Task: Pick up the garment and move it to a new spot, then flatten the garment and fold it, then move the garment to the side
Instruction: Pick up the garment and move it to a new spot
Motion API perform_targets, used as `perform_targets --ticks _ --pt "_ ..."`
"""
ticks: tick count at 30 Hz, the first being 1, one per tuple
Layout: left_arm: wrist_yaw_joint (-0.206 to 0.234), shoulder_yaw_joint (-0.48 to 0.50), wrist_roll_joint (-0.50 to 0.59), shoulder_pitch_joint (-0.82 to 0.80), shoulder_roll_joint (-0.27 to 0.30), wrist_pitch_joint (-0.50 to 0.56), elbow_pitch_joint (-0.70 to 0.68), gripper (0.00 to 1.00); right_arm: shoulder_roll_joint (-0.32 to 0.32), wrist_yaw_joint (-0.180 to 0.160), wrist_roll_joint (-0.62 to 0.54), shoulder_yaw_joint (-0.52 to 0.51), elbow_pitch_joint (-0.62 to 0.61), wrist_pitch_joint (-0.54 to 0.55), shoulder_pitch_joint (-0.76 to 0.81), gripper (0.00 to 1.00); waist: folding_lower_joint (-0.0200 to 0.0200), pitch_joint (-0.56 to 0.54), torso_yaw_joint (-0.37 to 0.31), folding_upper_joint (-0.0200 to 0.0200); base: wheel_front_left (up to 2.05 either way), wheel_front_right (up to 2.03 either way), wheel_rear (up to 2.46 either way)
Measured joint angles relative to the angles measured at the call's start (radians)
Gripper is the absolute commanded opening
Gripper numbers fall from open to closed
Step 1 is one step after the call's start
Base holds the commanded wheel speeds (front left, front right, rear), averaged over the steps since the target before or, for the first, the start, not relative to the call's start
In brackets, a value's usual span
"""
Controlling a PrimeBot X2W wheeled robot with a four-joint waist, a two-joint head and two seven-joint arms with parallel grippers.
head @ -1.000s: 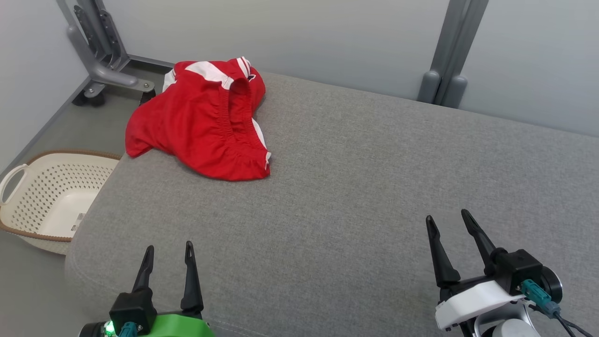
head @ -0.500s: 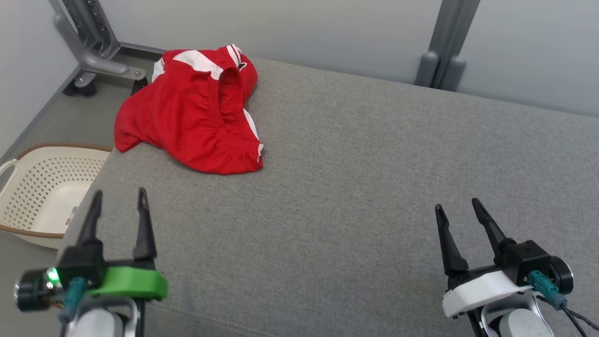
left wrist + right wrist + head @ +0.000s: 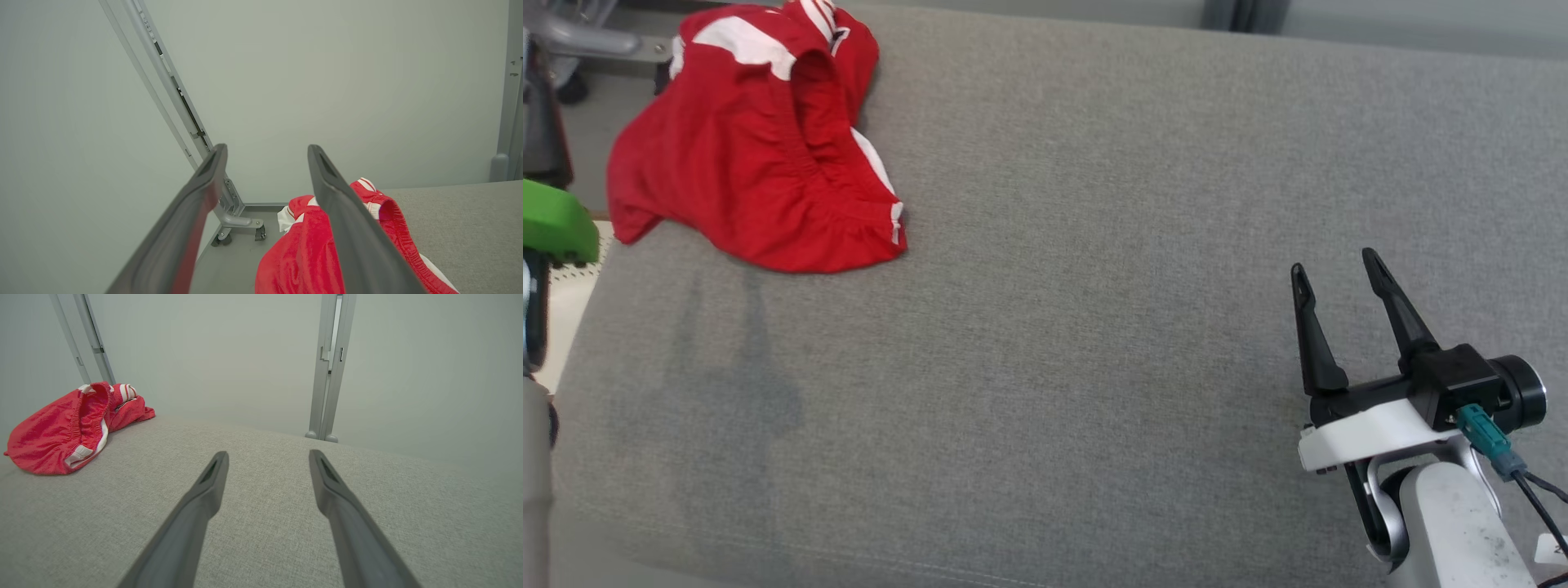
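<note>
The red garment [image 3: 760,155] lies bunched at the worktop's [image 3: 1094,286] far left corner. The left hand [image 3: 265,149] and the right hand [image 3: 1331,261] are both spread and empty. I'd pinch the gathered waistband [image 3: 809,139] deep, lifting it clear before carrying.

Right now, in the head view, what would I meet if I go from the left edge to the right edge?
The green cover of the left arm → red garment → bare grey cushion → right gripper, its jaws open.
</note>
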Motion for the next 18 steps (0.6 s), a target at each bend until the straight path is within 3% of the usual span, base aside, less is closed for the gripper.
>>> perform_targets --ticks 4,18 --pt "-0.013 0.000 -0.005 -0.101 0.042 0.047 0.130 1.00 0.000 0.000 -0.013 -0.004 -0.015 0.000 -0.025 1.00 0.0000 0.076 -0.035 0.0000 0.00 0.00 0.00" --pt "-0.054 -0.101 -0.093 -0.263 0.019 0.116 0.387 1.00 -0.001 0.000 -0.036 -0.004 -0.080 0.000 -0.054 1.00 0.0001 0.299 -0.142 0.0000 0.00 0.00 0.00"
